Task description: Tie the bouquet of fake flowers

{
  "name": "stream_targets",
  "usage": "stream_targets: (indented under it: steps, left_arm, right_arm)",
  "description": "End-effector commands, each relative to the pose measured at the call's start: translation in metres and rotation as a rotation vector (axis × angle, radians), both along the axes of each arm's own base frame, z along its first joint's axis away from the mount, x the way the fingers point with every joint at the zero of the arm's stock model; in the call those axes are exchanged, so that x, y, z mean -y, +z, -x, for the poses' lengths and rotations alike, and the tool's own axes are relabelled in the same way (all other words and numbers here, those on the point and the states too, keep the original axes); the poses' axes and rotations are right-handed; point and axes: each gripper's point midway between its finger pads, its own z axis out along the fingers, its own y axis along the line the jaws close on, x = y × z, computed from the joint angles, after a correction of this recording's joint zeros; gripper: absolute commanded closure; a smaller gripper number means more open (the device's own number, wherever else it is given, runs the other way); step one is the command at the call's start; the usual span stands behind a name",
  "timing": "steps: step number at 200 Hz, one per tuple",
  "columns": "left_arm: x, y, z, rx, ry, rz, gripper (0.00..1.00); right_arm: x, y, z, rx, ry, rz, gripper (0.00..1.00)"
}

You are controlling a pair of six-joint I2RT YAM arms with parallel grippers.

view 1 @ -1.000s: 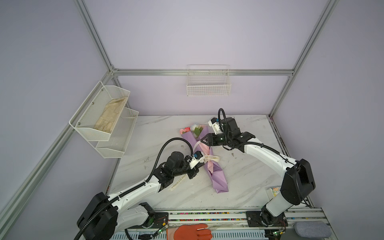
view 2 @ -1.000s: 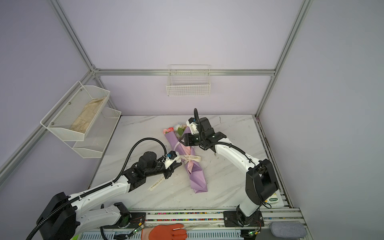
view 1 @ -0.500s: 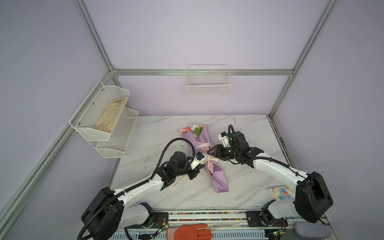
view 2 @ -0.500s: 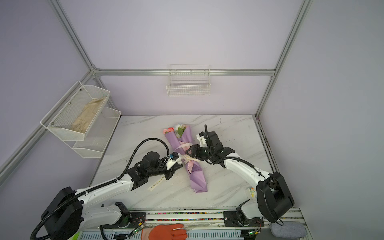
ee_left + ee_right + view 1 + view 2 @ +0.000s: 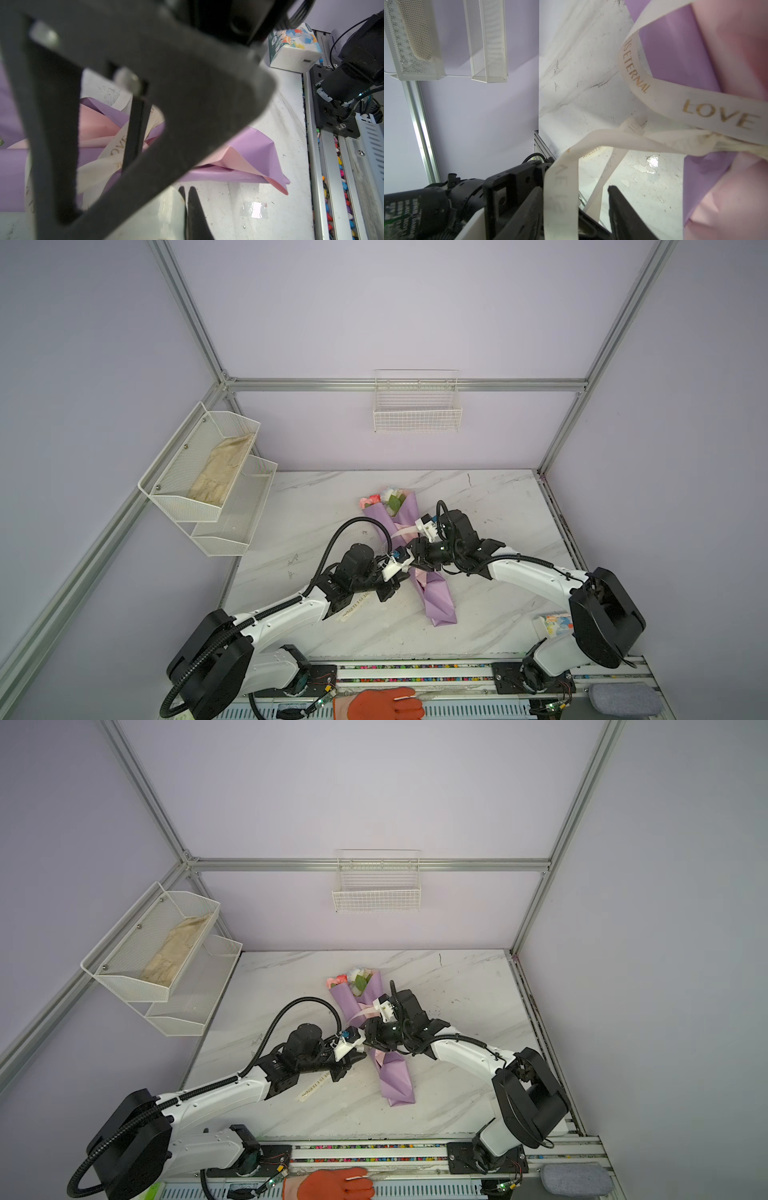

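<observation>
While both arms crowd its waist, the long lilac-paper bouquet [image 5: 436,597] lies flat on the white marble worktop [image 5: 498,510], pink, white and green fake flowers [image 5: 386,499] at its far end. Cream gold-lettered ribbon [image 5: 716,112] loops that waist. Now the left gripper [image 5: 186,198], beside the bouquet: fingers [image 5: 194,209] pressed tight together. And the right gripper [image 5: 574,197], over it: fingers parted, a ribbon strand running between them.

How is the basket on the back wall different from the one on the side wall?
The back-wall basket is one open wire grid; the side-wall basket is fine mesh with two tiers. The side-wall basket holds a cream glove; the back-wall basket shows nothing inside. Both are white and hang above the table.
</observation>
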Motion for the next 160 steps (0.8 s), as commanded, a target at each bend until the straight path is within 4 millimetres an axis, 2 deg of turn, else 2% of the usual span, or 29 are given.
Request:
stream_targets:
  steps: [1, 30, 70, 97, 109, 123, 138, 147, 155, 160]
  left_arm:
    - [0.009, 0.024, -0.006, 0.052, -0.022, 0.041, 0.93]
    - [0.009, 0.02, -0.006, 0.044, -0.016, 0.03, 0.93]
    - [0.006, 0.014, -0.008, 0.022, 0.004, 0.009, 0.93]
    - [0.004, 0.011, -0.007, 0.01, 0.014, 0.0, 0.92]
    - [0.002, 0.011, -0.006, 0.0, 0.017, -0.004, 0.83]
    - [-0.003, 0.012, -0.005, -0.033, 0.054, -0.007, 0.62]
    - [-0.013, 0.016, -0.004, -0.065, 0.114, 0.002, 0.54]
    - [-0.021, 0.018, -0.005, -0.087, 0.181, 0.026, 0.47]
    - [-0.028, 0.021, -0.007, -0.104, 0.241, 0.057, 0.37]
    - [-0.031, 0.023, -0.007, -0.106, 0.256, 0.075, 0.36]
  right_arm:
    - [-0.008, 0.009, 0.006, 0.018, 0.068, -0.013, 0.47]
    - [-0.009, 0.009, 0.01, 0.027, 0.111, -0.005, 0.58]
    - [-0.005, 0.008, 0.012, 0.051, 0.12, 0.021, 0.98]
    - [-0.002, 0.007, 0.009, 0.072, 0.103, 0.038, 1.0]
    - [0.0, 0.006, 0.006, 0.088, 0.084, 0.053, 1.0]
    - [0.005, 0.0, 0.002, 0.108, 0.054, 0.083, 1.0]
    - [0.012, -0.009, -0.003, 0.118, 0.015, 0.126, 1.0]
    - [0.015, -0.014, -0.004, 0.123, 0.002, 0.144, 1.0]
    - [0.016, -0.017, -0.003, 0.127, 0.002, 0.146, 1.0]
    - [0.016, -0.019, -0.004, 0.129, 0.002, 0.146, 1.0]
